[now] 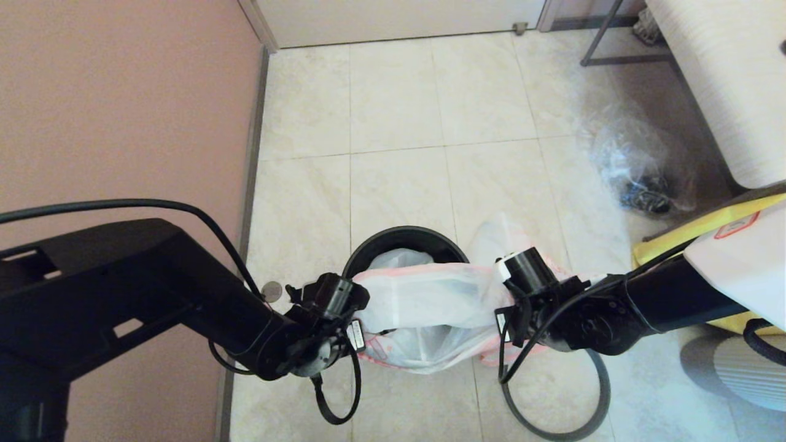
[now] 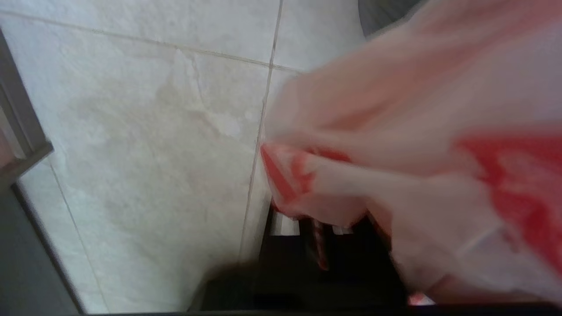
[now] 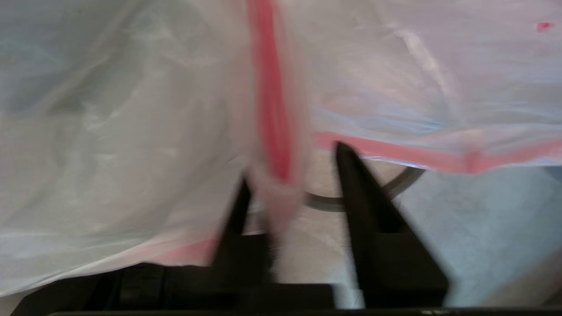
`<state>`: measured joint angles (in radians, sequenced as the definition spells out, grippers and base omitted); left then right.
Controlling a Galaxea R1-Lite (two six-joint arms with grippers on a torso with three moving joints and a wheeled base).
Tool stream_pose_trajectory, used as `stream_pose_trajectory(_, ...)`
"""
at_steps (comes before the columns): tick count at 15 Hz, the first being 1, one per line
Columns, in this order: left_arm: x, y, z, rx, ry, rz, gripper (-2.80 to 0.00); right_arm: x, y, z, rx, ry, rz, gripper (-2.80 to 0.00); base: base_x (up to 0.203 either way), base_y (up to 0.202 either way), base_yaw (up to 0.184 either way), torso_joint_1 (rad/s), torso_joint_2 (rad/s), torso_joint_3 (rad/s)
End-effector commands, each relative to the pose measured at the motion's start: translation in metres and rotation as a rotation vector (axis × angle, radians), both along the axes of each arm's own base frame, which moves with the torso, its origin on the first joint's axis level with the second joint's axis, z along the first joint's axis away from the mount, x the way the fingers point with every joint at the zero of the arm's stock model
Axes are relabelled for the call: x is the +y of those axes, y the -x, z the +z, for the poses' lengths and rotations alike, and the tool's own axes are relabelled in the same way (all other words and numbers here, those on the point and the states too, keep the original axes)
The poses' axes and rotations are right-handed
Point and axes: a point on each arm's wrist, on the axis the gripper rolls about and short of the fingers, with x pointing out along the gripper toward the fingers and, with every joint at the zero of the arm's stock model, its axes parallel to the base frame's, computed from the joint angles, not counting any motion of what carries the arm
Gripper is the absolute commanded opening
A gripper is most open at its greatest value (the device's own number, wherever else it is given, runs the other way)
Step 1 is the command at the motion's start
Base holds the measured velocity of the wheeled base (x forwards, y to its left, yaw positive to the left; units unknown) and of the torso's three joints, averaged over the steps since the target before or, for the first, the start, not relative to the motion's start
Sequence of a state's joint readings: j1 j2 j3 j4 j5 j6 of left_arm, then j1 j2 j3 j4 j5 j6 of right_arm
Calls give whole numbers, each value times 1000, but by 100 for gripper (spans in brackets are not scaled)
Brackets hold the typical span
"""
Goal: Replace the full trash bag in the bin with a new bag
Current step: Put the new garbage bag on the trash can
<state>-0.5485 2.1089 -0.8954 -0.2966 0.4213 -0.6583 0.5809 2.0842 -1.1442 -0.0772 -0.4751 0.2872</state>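
The bin (image 1: 402,242) stands on the tiled floor (image 1: 399,104), close to the pink wall (image 1: 123,104). A new white bag (image 1: 430,301) with a red band is stretched over the bin's near side, and its lower part hangs in front of the bin. The left gripper (image 1: 356,328) is at the bag's left edge, beside the bin. Its fingers are nearly together. The right gripper (image 3: 290,193) is at the opposite edge; its fingers stand apart with a fold of the red band between them, not clamped. Probably the two arms spread the mouth wide to drop it over the bin. A dark hoop (image 1: 589,399) lies on the floor on the right of the bin, likely taken off to clamp the bag later.
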Motion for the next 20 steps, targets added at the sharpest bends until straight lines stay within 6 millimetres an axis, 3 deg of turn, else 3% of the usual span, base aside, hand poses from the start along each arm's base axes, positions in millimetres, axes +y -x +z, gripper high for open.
stream_pose_trajectory(1, 2, 5, 6, -9, 9, 1, 0, 0, 6, 4, -4, -2, 10, 0, 0, 0, 0, 0, 0, 0)
stream_pose_trajectory(6, 10, 18, 10, -6, 11, -2, 0, -3, 18, 16, -53, -19, 37, 0, 0, 0, 0, 0, 0, 0)
stream_pose_trajectory(13, 26, 71, 31, 8, 38, -67, 0, -8, 72, 27, -25, -8, 157, 0, 0, 0, 0, 0, 0, 0)
stream_pose_trajectory(16, 27, 75, 33, 5, 43, -74, 0, -9, 84, 32, -11, -45, 215, 0, 0, 0, 0, 0, 0, 0)
stream_pose_trajectory(20, 16, 79, 35, -3, 49, -115, 0, -8, 75, 36, -122, -166, 241, 0, 0, 0, 0, 0, 0, 0)
